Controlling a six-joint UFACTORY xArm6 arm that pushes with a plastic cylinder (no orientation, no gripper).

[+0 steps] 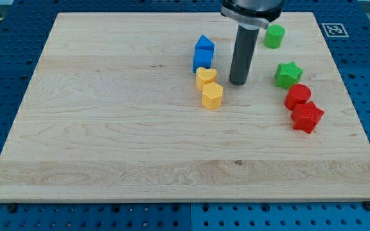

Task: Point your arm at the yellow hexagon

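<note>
Neighbouring my tip (238, 83): two yellow blocks (205, 77) (212, 95)

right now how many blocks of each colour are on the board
blue: 2, at and
yellow: 2, at and
green: 2, at and
red: 2, at and
total: 8 blocks
my tip sits just to the view's right of the yellow pair, not touching.

Yellow hexagon (205, 77) touching yellow heart (212, 95)
</note>
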